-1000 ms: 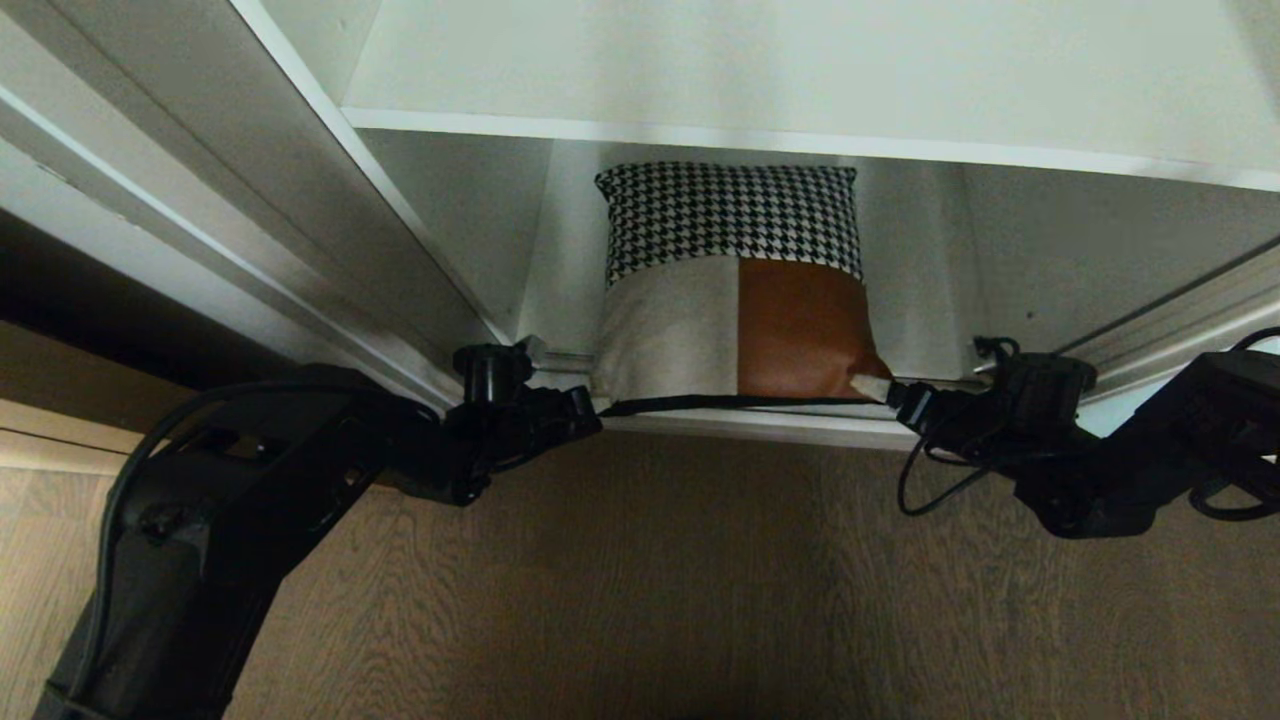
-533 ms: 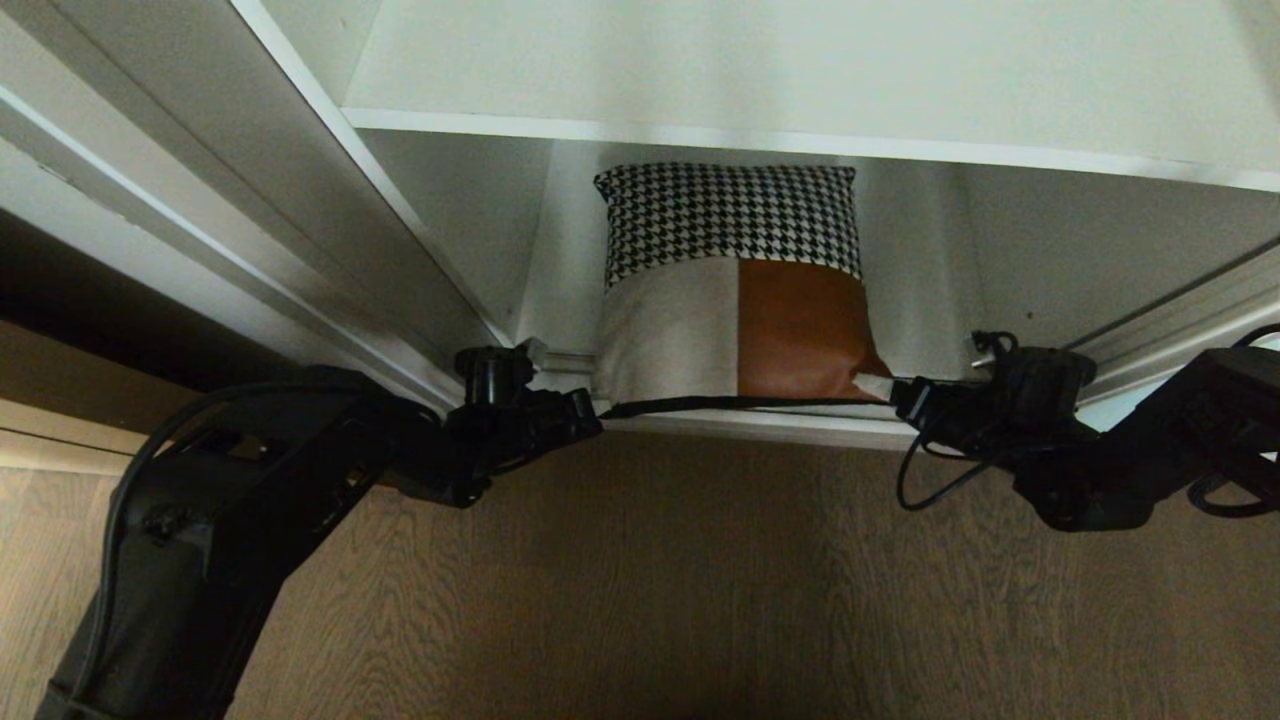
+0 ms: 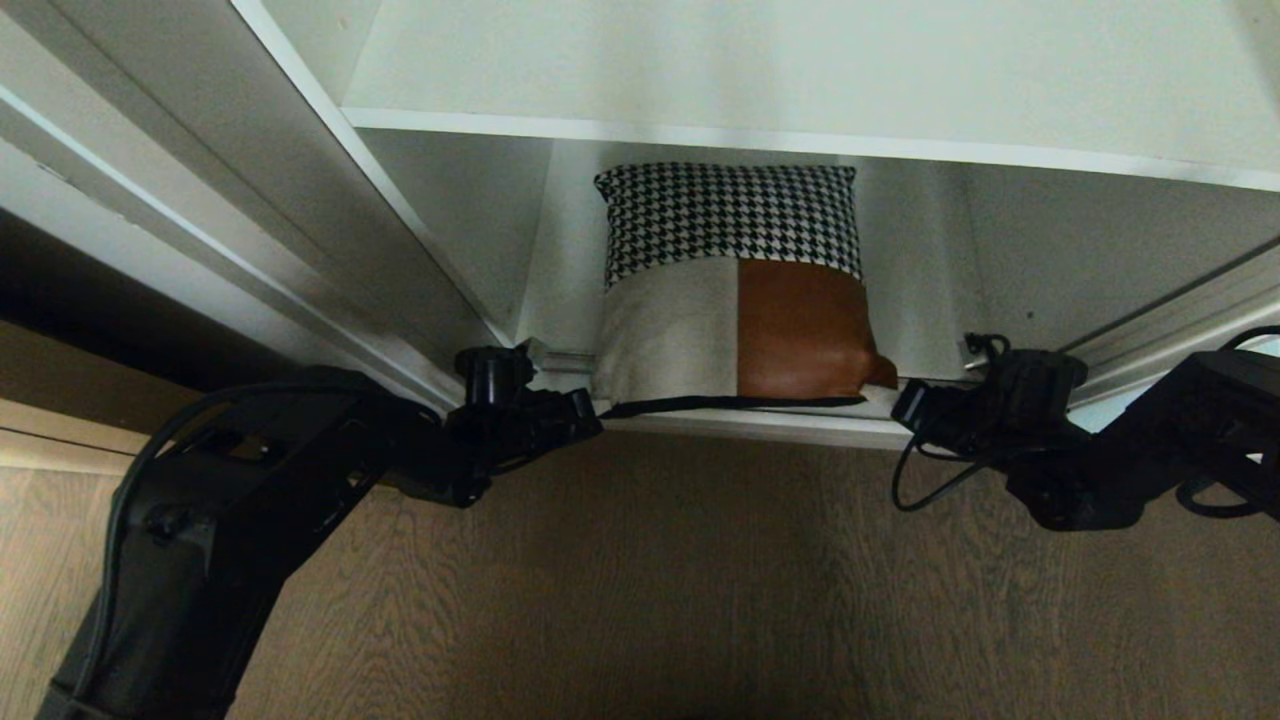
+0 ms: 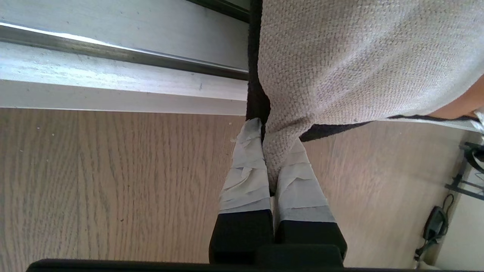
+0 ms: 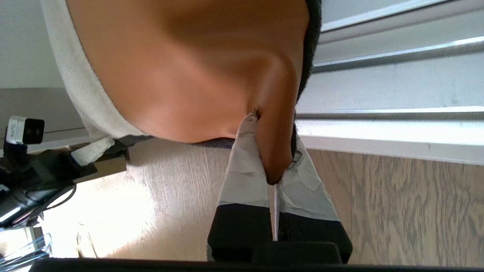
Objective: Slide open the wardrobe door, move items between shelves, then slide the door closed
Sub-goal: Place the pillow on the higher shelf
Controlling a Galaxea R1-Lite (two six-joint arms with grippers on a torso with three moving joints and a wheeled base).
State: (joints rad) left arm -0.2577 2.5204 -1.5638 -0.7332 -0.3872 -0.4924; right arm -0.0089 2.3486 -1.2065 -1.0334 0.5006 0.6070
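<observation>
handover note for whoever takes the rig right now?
Left gripper: shut on the cushion's beige corner.
Right gripper: shut on its rust-brown corner.
Cushion: flat on the lowest shelf, at its front edge.
Done: wardrobe open, both corners pinched.
Left: lift the cushion to another shelf, release, close the door.
</observation>
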